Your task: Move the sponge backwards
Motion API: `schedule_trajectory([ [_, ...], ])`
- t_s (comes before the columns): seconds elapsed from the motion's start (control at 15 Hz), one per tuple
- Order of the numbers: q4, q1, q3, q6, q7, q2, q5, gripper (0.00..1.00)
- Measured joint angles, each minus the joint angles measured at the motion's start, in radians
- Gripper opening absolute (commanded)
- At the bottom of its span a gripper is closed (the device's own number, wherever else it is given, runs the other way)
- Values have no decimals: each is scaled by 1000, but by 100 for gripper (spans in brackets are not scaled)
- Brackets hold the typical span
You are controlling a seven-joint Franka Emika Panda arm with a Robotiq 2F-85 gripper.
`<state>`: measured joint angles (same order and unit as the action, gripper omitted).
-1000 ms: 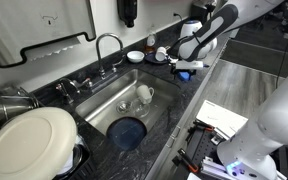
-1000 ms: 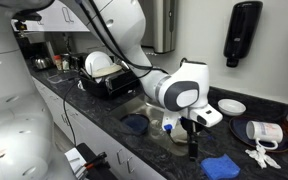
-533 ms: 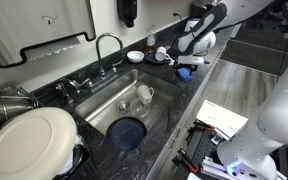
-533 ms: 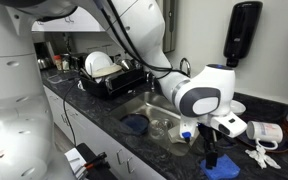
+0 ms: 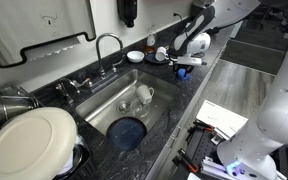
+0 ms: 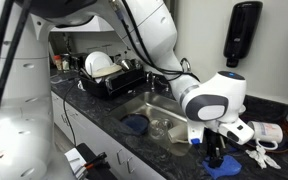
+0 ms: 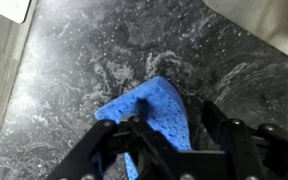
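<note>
The sponge is a small bright blue block lying bent on the dark speckled counter. In the wrist view my gripper is open and low over it. One finger rests on the sponge's top, the other stands on the counter just beside its edge. In both exterior views the gripper points straight down at the sponge, near the counter's front edge. The fingers hide part of the sponge.
A steel sink holds a round dark blue dish and a white cup. A faucet and a small bowl stand behind. A dish rack, a mug and a wall dispenser are nearby.
My arm has swung along the counter to the sponge and come down over it. The sponge has not moved.
</note>
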<state>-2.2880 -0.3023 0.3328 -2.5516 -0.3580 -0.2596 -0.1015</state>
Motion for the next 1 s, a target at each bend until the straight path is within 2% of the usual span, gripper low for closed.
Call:
schedule_trajectory([
  [0.13,6,0,3,0,1,0,0,14],
  [0.27,10,0,5,0,1,0,1,3],
  [0.33,10,0,5,0,1,2,2,1],
  [0.8,3,35,-10,-21,0,39,7,1],
  [1.0,3,47,-44,-46,20,76,-43,1],
])
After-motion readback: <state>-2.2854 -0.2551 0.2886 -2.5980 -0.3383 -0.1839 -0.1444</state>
